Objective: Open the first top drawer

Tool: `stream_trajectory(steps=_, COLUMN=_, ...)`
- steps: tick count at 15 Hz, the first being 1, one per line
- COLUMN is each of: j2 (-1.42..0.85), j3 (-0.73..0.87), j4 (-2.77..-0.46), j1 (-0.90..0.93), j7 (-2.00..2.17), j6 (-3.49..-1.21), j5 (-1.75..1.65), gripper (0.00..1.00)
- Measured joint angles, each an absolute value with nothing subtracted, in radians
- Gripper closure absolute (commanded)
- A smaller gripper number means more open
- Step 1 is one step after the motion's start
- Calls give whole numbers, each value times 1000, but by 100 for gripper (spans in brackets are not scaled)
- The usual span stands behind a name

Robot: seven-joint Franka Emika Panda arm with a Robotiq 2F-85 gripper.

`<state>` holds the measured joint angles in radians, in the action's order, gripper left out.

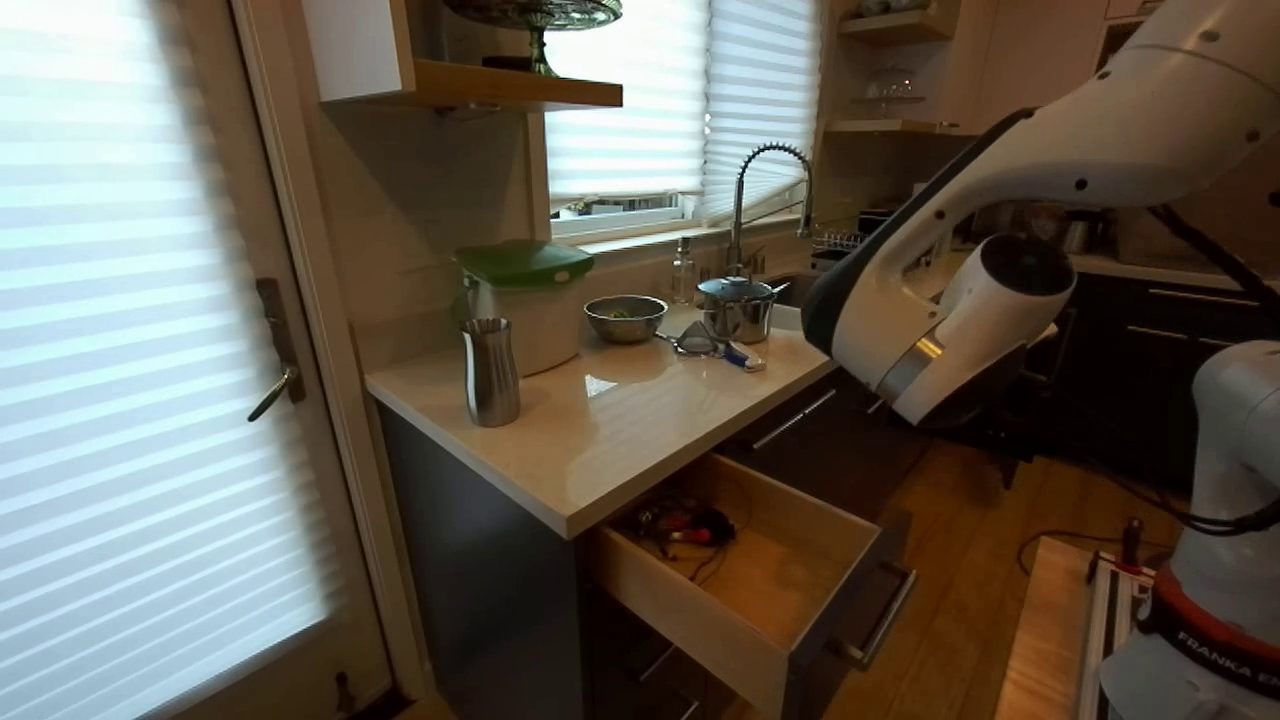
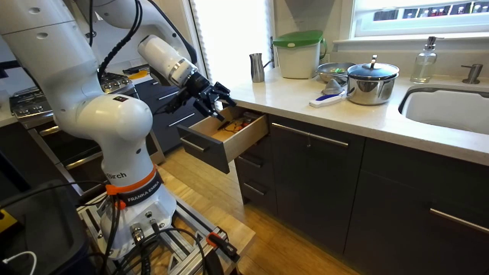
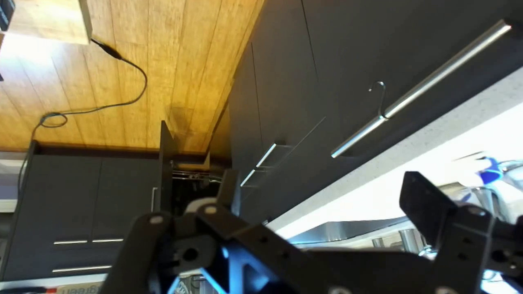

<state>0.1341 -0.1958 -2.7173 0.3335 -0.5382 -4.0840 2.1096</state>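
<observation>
Top drawer (image 2: 248, 138) standing well out from under the end of the pale surface (image 1: 620, 430). Both exterior views show its light wood box (image 1: 690, 615) exposed and the dark front (image 2: 214, 156) well forward of the cabinet (image 1: 480, 560). Silver bar handle (image 2: 192, 144) runs across that front. Toward the back of the box, a tangle of cords (image 1: 690, 530) with dark and red bits; too small to sort out. Two similar drawers (image 2: 250, 162) beneath, both flush.

Tool (image 2: 227, 111): fingers (image 3: 427, 204) spread, wide gap between them in the wrist view, grip bare. It sits higher than the drawer, tips angled downward; in an exterior view they overlap the box by line of sight. In an exterior view the arm (image 1: 1100, 140) ends well apart from the handle, tool mostly lost in shadow. Cannot tell whether it hangs straight above the box or off past the front.

Surface carries a metal jug (image 1: 490, 375), a green-lidded bin (image 1: 545, 320), a bowl (image 1: 625, 320), a lidded pot (image 2: 371, 88), and a blue-and-white brush (image 2: 327, 100) just beside the pot. Wrist view: small hook (image 3: 382, 98) on a long bar (image 3: 423, 87), dark panel behind.
</observation>
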Motion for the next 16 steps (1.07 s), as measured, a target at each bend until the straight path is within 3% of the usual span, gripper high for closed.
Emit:
stream_trajectory(steps=5, j2=325, j3=-156, j4=-2696, j1=315, j7=-762, j6=-3985, j5=2124, gripper=0)
stream_trajectory(steps=10, j2=314, j3=-162, j4=-2696, j1=317, j7=-789, j6=-3967, j5=2123, gripper=0)
stream_trajectory(steps=16, j2=316, j3=-103, j4=-2689, j1=345, j7=-1107, j6=-3768, j5=2125, gripper=0)
